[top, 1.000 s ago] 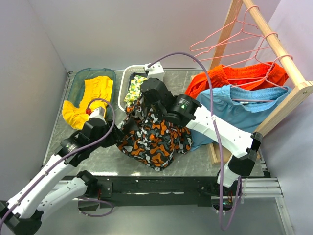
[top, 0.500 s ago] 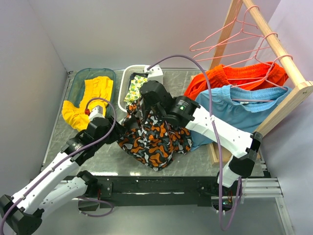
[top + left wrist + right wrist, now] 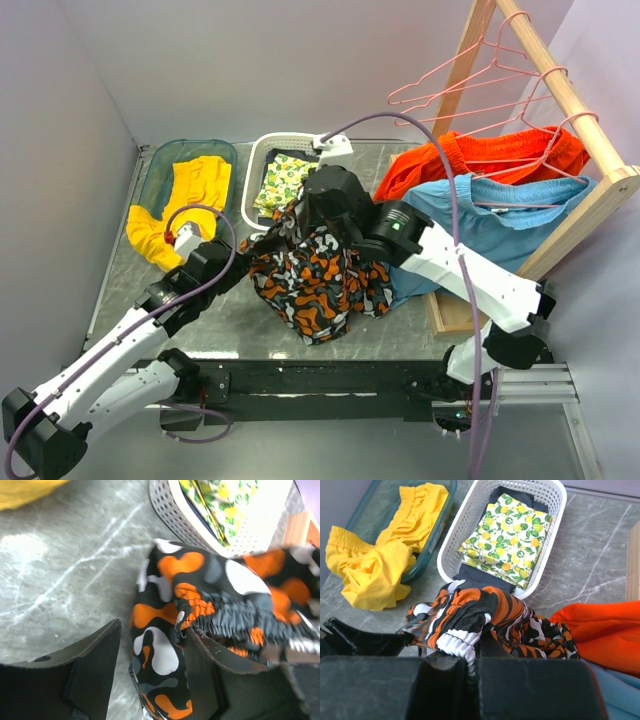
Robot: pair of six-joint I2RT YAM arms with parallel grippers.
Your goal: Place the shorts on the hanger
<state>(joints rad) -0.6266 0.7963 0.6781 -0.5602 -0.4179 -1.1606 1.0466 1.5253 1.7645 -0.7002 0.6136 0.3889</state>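
**Operator:** What has changed from above?

**Spotter:** Your right gripper (image 3: 297,220) has shifted a little toward the right edge of the grey marbled counter (image 3: 225,325). It took the waistband of the black camouflage-patterned fabric shorts (image 3: 315,285) with it. The shorts sit bunched mid-counter, most of the cloth resting on the surface. Your left gripper (image 3: 243,268) has crept in and now sits at their left side. The thin pink wire hanger (image 3: 470,82) hangs on the wooden rack (image 3: 585,115) over the far right corner, well apart from both arms.

**Operator:** And your left wrist view?

**Spotter:** The left gripper (image 3: 150,680) has its jaws released and standing apart. The gathered elastic edge of the shorts (image 3: 200,590) lies between them. It sits against one jaw, with bare counter (image 3: 60,570) showing beside the other. Nothing is pinched yet.

**Operator:** Right wrist?

**Spotter:** The right gripper (image 3: 470,666) has its jaws clenched on a fold of the waistband. The shorts (image 3: 487,612) trail away from it, in front of the white perforated plastic basket (image 3: 451,542).

**Operator:** So where does that leave me?

**Spotter:** I'd say you are still securing the garment. You likely need to close the left jaws on the waistband so you can spread it. The hanger is untouched, so the hanging itself has not begun.
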